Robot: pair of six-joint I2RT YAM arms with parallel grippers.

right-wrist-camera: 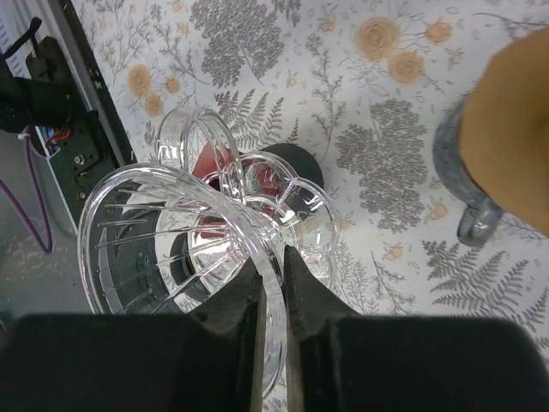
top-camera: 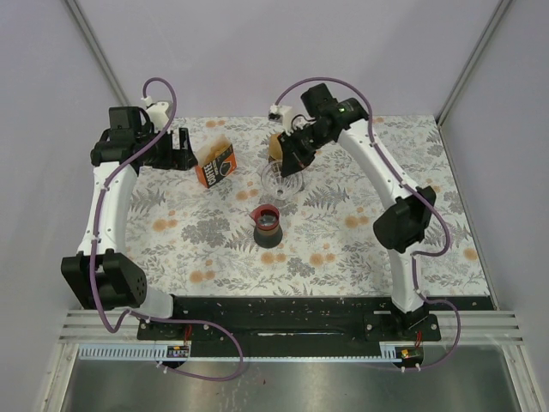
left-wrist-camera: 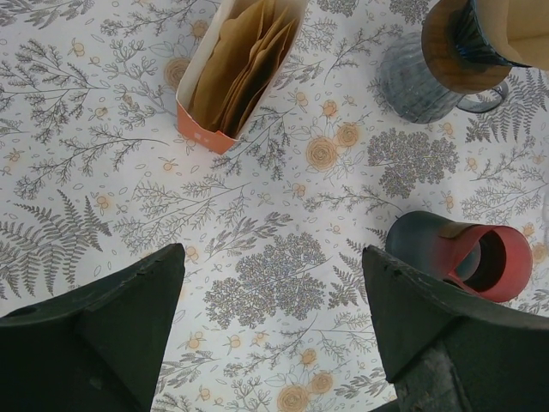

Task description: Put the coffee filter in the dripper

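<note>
Right gripper [right-wrist-camera: 270, 257]: nearly closed, my fingers pinching the rim of the clear dripper [right-wrist-camera: 171, 232].
Left gripper [left-wrist-camera: 273, 253]: jaws wide apart, holding nothing, hanging above the table [left-wrist-camera: 86, 129].
Filters [left-wrist-camera: 244, 64]: a brown stack on edge in the orange box [left-wrist-camera: 206, 133], open top up, the box's long side running away from my left fingers.
Dripper mouth: opens toward my wrist camera; the red mug [right-wrist-camera: 287, 163] shows through the glass.
Filters versus tools: ahead of the left gripper, untouched; well apart from the right.

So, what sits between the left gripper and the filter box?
Only bare tablecloth; the left wrist view shows it plainly between the left gripper and the filter box.
</note>
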